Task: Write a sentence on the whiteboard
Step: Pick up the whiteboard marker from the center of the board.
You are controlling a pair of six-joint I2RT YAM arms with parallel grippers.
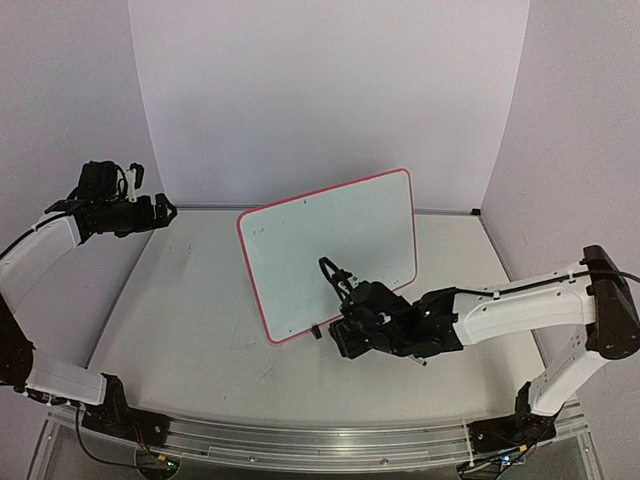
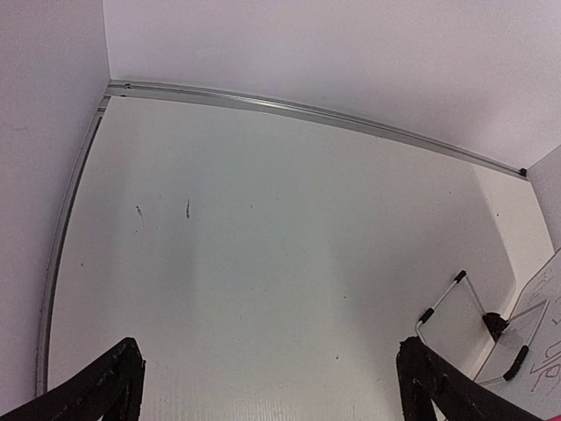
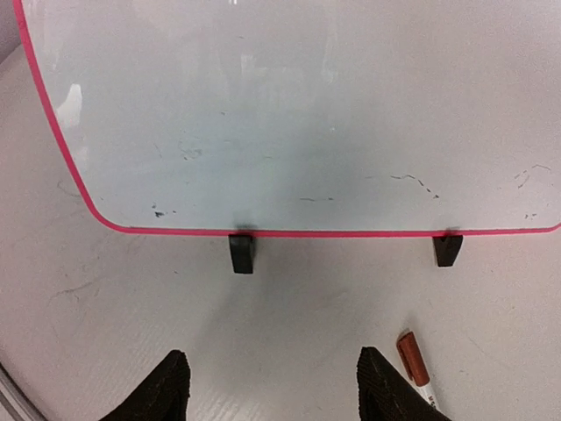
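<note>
The whiteboard walls the tabletop just ahead of the right end effector — a marker lies beside one finger; left of the board, open surface.

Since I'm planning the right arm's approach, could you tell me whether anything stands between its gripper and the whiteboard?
Nothing visible does: only bare table lies between the open right gripper and the whiteboard. A marker lies on the table beside the gripper, off that line.

whiteboard: glossy, smooth, red plastic-looking frame | table: matt wht, scuffed | rail: metal
</note>
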